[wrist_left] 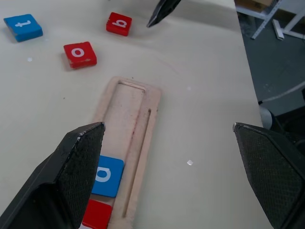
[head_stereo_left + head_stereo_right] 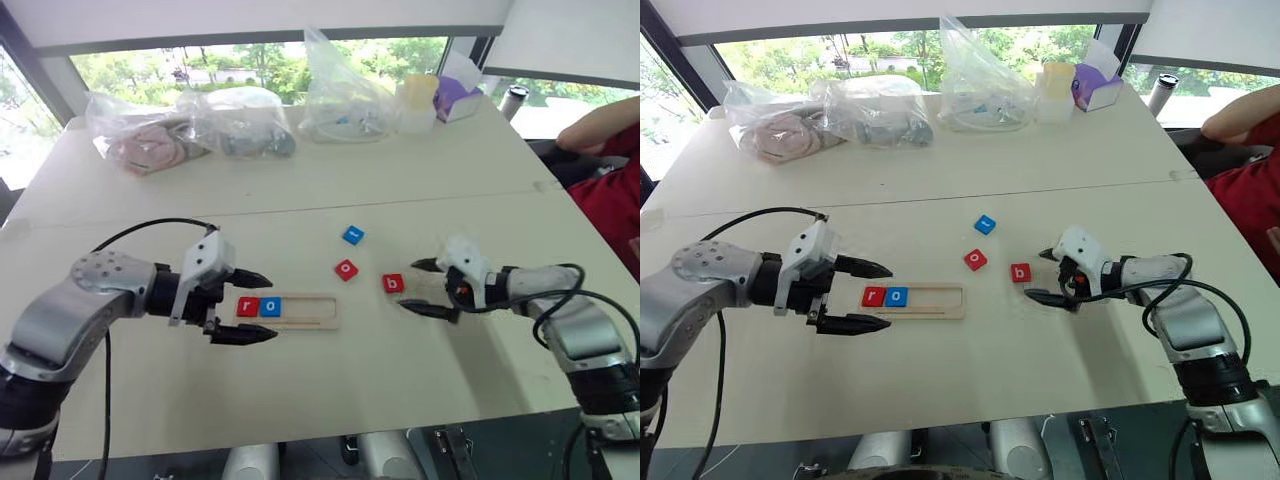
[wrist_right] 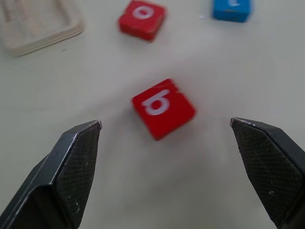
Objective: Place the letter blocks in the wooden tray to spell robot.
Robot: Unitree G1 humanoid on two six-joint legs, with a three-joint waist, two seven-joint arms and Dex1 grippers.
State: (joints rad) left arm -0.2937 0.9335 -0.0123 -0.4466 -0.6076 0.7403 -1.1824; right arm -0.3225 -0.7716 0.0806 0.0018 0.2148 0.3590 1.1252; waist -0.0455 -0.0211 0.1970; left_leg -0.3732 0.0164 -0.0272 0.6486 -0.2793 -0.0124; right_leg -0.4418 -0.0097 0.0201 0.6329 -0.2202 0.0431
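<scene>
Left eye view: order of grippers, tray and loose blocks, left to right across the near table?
left gripper → wooden tray, holding the r block then the blue o block → red o block → t block → b block → right gripper

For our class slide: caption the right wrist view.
Open right gripper above the red b block, with the red o and tray beyond.

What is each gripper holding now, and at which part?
Nothing. The left gripper is open beside the wooden tray, and the right gripper is open near the red b block.
</scene>
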